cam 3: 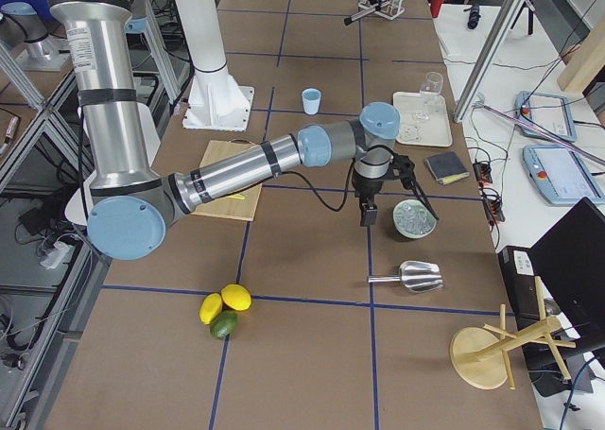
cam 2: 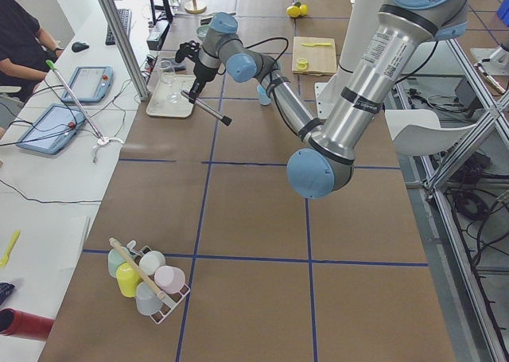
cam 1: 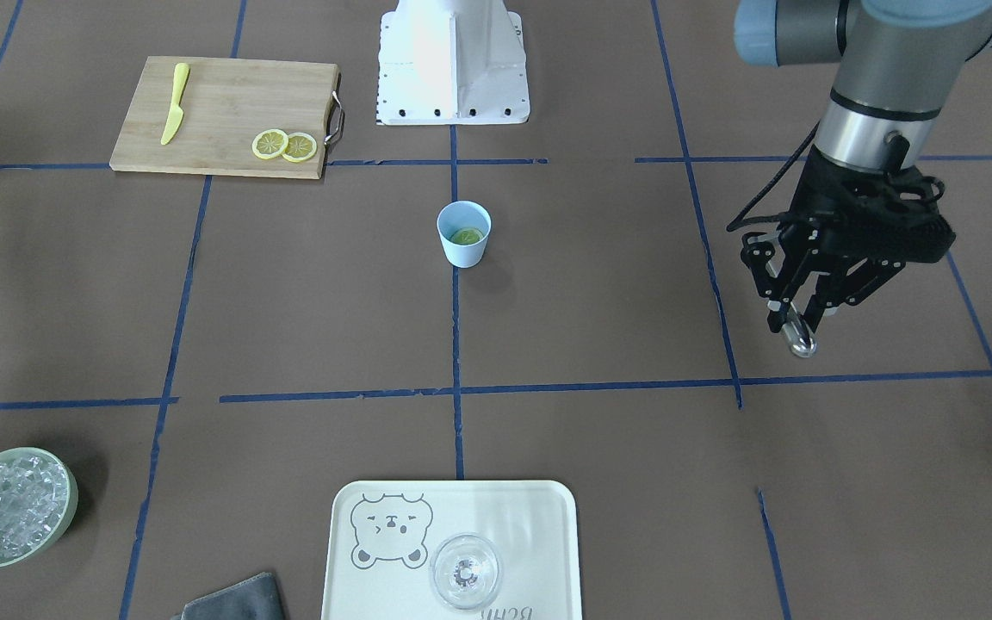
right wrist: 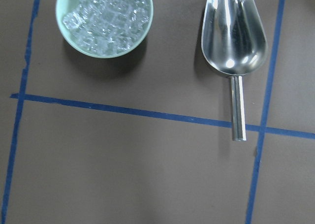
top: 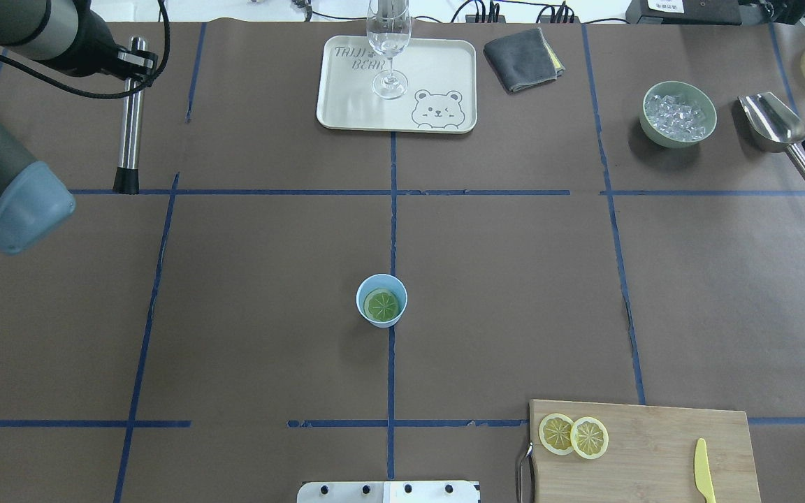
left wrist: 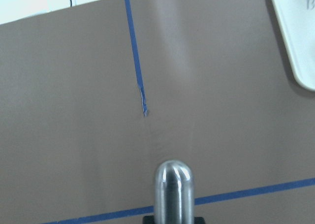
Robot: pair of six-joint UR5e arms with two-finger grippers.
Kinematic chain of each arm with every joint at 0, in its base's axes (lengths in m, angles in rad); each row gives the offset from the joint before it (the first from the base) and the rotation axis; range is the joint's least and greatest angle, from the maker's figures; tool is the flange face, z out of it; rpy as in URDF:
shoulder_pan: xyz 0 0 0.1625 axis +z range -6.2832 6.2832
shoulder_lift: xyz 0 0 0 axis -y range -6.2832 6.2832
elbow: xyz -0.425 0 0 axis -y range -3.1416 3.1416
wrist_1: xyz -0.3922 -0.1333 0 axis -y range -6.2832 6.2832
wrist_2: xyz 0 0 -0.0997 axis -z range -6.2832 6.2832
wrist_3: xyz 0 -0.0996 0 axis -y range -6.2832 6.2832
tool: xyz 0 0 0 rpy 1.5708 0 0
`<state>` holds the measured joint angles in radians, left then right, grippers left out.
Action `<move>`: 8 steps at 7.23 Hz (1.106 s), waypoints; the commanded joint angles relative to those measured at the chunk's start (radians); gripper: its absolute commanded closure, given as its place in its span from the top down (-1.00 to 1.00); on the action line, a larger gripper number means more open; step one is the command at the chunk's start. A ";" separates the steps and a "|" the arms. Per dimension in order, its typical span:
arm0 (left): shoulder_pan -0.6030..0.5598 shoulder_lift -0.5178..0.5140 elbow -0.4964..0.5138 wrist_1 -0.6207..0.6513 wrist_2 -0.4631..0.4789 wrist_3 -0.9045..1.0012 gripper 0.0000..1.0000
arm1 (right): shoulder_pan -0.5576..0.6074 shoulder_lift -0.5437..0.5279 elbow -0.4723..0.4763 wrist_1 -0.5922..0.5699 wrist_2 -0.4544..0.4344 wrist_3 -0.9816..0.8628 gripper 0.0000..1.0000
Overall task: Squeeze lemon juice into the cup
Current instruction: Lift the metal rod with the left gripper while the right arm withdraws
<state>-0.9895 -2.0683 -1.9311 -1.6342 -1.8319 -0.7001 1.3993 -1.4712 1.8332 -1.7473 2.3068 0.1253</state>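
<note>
The light-blue cup (cam 1: 464, 251) is being borne upright by the desk (top: 249, 300), near its middle and on a blue tape line (top: 392, 230). One lime slice (top: 382, 304) is being held flat inside it, below the rim. Two lemon slices (top: 557, 433), overlapping, are being carried by the wooden cutting board (top: 654, 440), and a yellow knife (top: 704, 480) is lying well apart from them on the same board. Ice cubes (right wrist: 106, 12) are being held in the pale-green bowl (right wrist: 104, 54), and a metal scoop (right wrist: 234, 32) is lying just beside it, hollow side up. A clear stemmed glass (top: 389, 42) is being carried upright by the cream tray (top: 353, 105). A steel rod (top: 131, 115) is being gripped by the left pincer (cam 1: 797, 314), which is closed around it, well apart from the cup. The right pincer (cam 3: 368, 211) is wide open.
</note>
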 commanded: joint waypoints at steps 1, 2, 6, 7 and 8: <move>-0.007 0.019 -0.046 -0.196 0.017 -0.068 -1.00 | 0.134 -0.114 -0.014 0.002 0.051 -0.218 1.00; -0.008 0.036 -0.049 -0.299 0.017 -0.085 -1.00 | 0.179 -0.144 -0.050 0.002 0.093 -0.261 1.00; 0.002 0.037 0.032 -0.614 0.019 -0.062 -1.00 | 0.205 -0.137 -0.163 0.112 0.116 -0.260 1.00; 0.003 0.037 0.055 -0.672 0.017 -0.064 -1.00 | 0.205 -0.132 -0.176 0.156 0.053 -0.259 1.00; 0.006 0.036 0.058 -0.706 0.020 -0.068 -1.00 | 0.205 -0.141 -0.184 0.198 0.055 -0.254 1.00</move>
<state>-0.9863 -2.0320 -1.8877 -2.2854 -1.8136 -0.7647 1.6041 -1.6080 1.6610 -1.5987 2.3832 -0.1331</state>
